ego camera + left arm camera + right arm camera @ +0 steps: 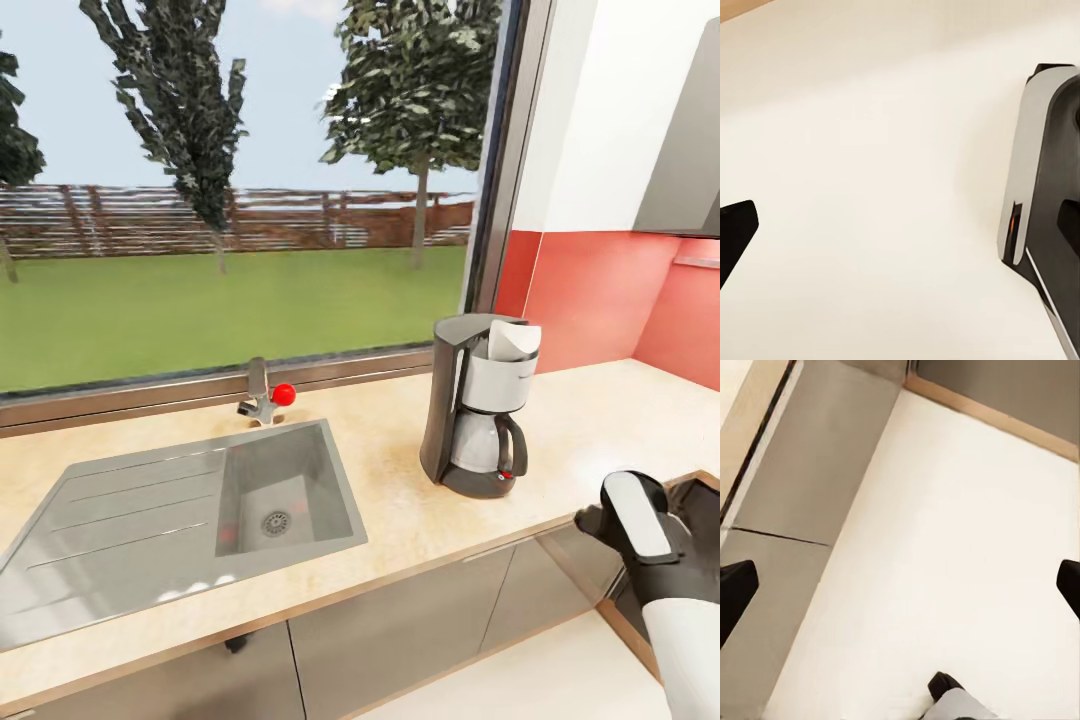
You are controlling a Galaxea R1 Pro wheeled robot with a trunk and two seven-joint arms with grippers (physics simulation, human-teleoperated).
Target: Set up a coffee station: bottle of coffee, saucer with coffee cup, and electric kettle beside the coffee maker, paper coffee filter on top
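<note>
On the countertop, coffee maker; label unreadable.

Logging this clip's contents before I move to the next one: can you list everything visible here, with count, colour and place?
coffee maker: one, grey and silver with a carafe and black handle, standing on the countertop right of the sink.
paper coffee filter: one, white, sitting in the top of the coffee maker.
countertop: one, mottled light beige, running below the window.
sink: one, grey steel, inset in the countertop at the left.
tap: one, grey with a red knob, behind the sink.
cabinets: grey fronts, under the countertop.
window: one, showing lawn, trees and a fence.
wall: red, right of the window.
floor: cream.
right arm: one, black and white, low at the right, beside the counter edge.
</note>
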